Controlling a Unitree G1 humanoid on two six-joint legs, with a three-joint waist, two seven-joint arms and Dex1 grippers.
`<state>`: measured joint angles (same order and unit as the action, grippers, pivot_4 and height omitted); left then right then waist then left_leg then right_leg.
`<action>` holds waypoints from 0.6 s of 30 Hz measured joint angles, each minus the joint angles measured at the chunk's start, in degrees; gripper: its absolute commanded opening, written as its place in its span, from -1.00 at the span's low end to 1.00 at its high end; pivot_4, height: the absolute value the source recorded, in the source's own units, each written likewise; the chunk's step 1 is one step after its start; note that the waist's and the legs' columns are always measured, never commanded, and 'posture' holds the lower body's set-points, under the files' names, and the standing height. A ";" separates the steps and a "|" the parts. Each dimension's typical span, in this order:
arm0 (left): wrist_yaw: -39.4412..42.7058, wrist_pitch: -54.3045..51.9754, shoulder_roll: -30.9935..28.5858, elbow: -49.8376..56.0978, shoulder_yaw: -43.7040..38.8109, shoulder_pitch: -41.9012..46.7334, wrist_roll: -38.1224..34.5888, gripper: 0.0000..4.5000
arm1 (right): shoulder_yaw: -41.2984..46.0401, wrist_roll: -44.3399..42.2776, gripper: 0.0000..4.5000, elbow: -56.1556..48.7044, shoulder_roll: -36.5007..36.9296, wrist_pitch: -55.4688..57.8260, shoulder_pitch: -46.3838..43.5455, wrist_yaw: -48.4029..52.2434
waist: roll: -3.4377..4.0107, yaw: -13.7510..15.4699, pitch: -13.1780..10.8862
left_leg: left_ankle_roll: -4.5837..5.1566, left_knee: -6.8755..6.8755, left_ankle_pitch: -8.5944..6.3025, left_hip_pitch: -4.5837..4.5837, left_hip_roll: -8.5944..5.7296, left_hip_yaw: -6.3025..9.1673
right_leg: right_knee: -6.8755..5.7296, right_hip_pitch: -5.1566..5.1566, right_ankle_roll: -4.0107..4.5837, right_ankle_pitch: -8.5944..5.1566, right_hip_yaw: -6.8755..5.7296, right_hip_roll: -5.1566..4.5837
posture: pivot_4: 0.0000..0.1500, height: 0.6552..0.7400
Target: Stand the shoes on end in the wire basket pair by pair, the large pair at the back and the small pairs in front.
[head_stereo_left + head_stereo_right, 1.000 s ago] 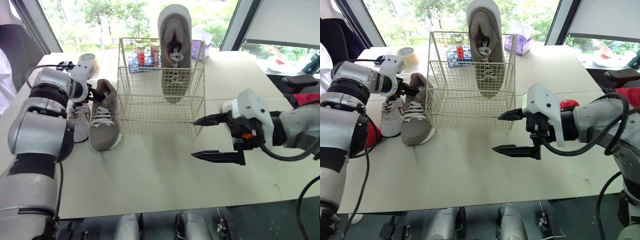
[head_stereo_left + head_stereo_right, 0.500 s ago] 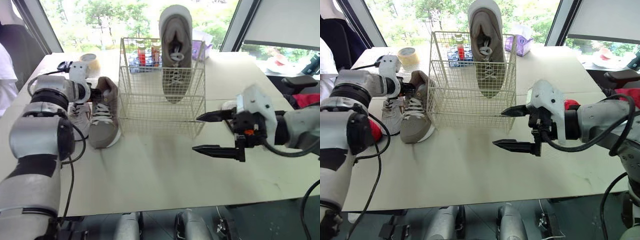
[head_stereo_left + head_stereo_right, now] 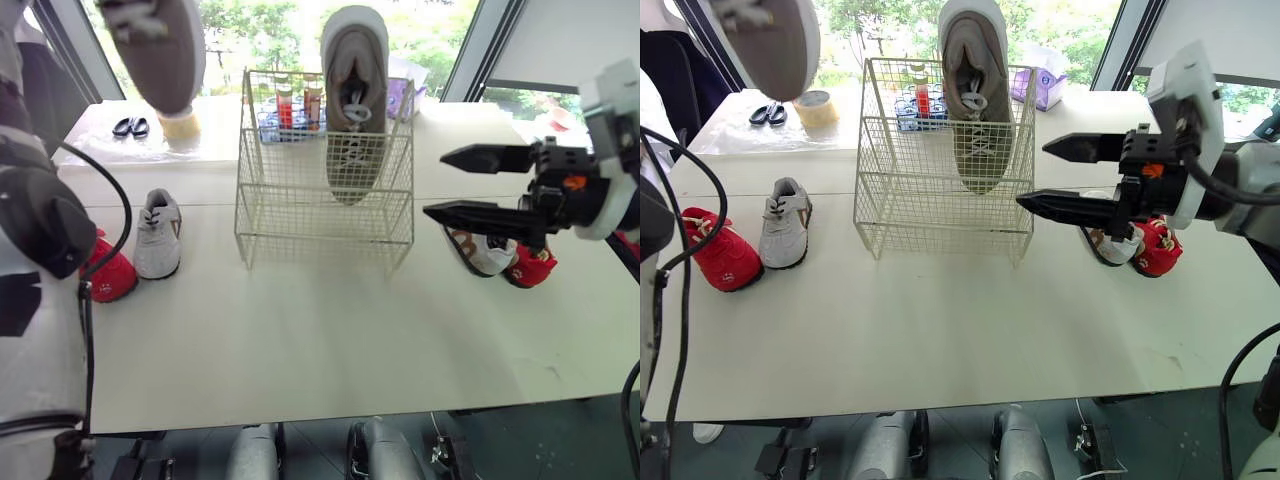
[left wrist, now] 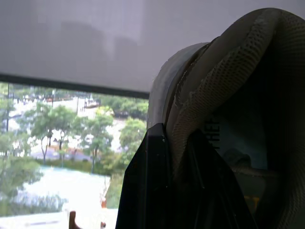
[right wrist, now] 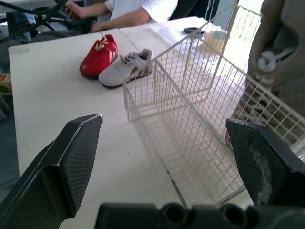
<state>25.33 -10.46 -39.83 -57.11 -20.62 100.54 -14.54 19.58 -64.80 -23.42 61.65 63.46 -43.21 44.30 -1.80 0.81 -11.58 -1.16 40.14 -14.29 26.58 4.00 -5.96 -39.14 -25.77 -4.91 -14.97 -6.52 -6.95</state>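
As the wire basket (image 3: pixel 325 215) stands now: one large grey shoe (image 3: pixel 352 110) is on end, toe down, at the back, toward the right half; the back space to its left is free.
Left gripper (image 4: pixel 177 162): clamped on the collar of the second large grey shoe (image 3: pixel 158 50), held high.
Held shoe's long axis: near upright, I judge, rounded end hanging down (handy for a straight drop).
Basket from my left gripper: below and off to the right; this arm is nearer that free space.
Right gripper (image 3: pixel 437 185): fingers spread, holding nothing, just right of the basket.
Small shoes: left white shoe (image 3: pixel 157 232) and left red shoe (image 3: pixel 108 275) on the table (image 3: pixel 300 330) far below my left gripper; right white shoe (image 3: pixel 478 252) and right red shoe (image 3: pixel 532 268) under my right.
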 measured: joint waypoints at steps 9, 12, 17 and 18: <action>-3.50 27.43 18.39 7.71 2.05 -10.11 0.54 -0.98 | 1.85 -1.80 1.00 0.71 -1.21 -1.58 -0.20 -3.22 | -0.02 -0.05 0.01 | 0.01 0.10 0.00 -0.13 -0.03 0.03 | -0.02 0.20 -0.04 0.03 -0.02 -0.01 | 1.00 -0.09; -4.58 31.28 20.82 3.77 3.54 -10.96 1.90 -0.98 | 3.84 -2.98 1.00 -0.52 -1.15 -1.56 1.38 -4.97 | -0.02 -0.39 0.01 | 0.01 0.02 0.00 -0.13 -0.03 0.01 | 0.01 0.14 -0.04 0.03 -0.01 0.00 | 1.00 -0.09; -7.53 36.06 21.62 0.52 4.80 -11.38 4.11 -0.98 | 6.30 -5.43 1.00 -2.32 -1.04 -1.55 3.20 -7.94 | -0.02 -0.29 0.01 | 0.02 -0.02 0.00 -0.13 -0.02 0.01 | 0.04 0.13 -0.04 0.03 0.00 0.00 | 1.00 -0.09; -8.08 36.22 21.81 0.40 4.72 -11.69 4.05 -0.98 | 6.52 -6.10 1.00 -2.64 -0.89 -1.55 3.48 -8.51 | -0.02 -0.19 0.01 | 0.02 -0.02 0.00 -0.14 -0.02 0.02 | 0.04 0.14 -0.04 0.03 -0.01 0.00 | 1.00 -0.09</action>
<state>17.25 25.77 -18.02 -56.71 -15.91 88.85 -10.49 26.09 -70.90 -26.05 60.76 61.90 -39.73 35.79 -1.82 0.62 -11.57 -1.15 40.13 -14.29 26.44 3.97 -5.94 -39.10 -25.63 -4.95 -14.94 -6.53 -6.95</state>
